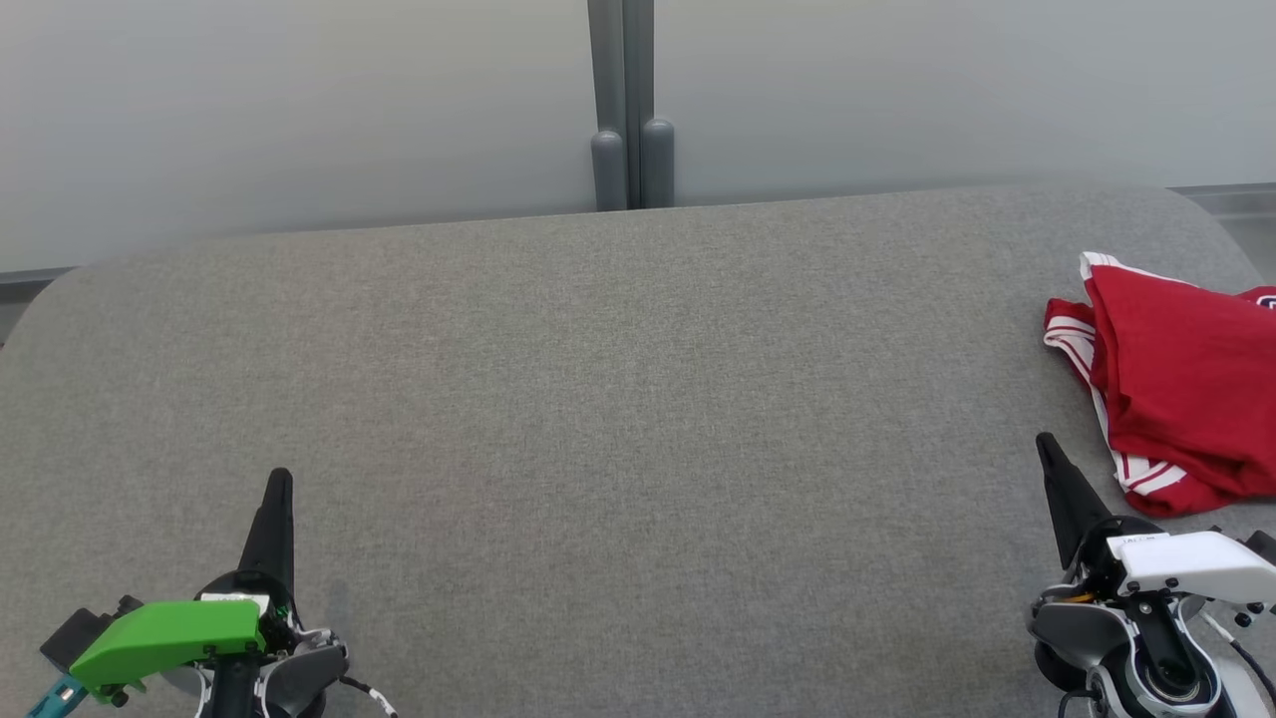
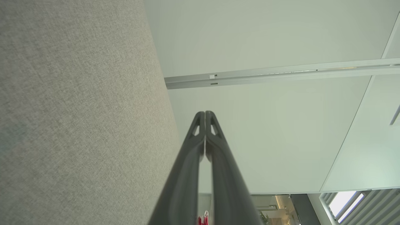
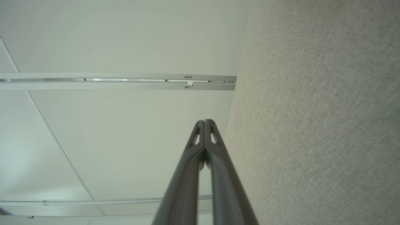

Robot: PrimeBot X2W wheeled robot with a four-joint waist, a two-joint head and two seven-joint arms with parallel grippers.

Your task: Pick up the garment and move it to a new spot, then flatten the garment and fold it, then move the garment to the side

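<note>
A red garment (image 1: 1181,384) with white striped trim lies folded at the far right of the grey fabric surface (image 1: 618,399), partly cut off by the head view's right edge. My right gripper (image 1: 1044,442) stands shut and holds nothing, its tips just left of the garment's near corner, apart from it. My left gripper (image 1: 280,477) rests shut at the lower left, far from the garment. In the left wrist view the left gripper (image 2: 205,113) shows its fingers pressed together, and a sliver of the red garment (image 2: 203,220) peeks between them low down. The right gripper (image 3: 205,121) is likewise shut in its wrist view.
A pale frosted wall stands behind the surface, with a grey vertical post (image 1: 623,110) at its middle. The surface's rounded far corners lie at the left and right. A wide stretch of grey fabric spreads between the two grippers.
</note>
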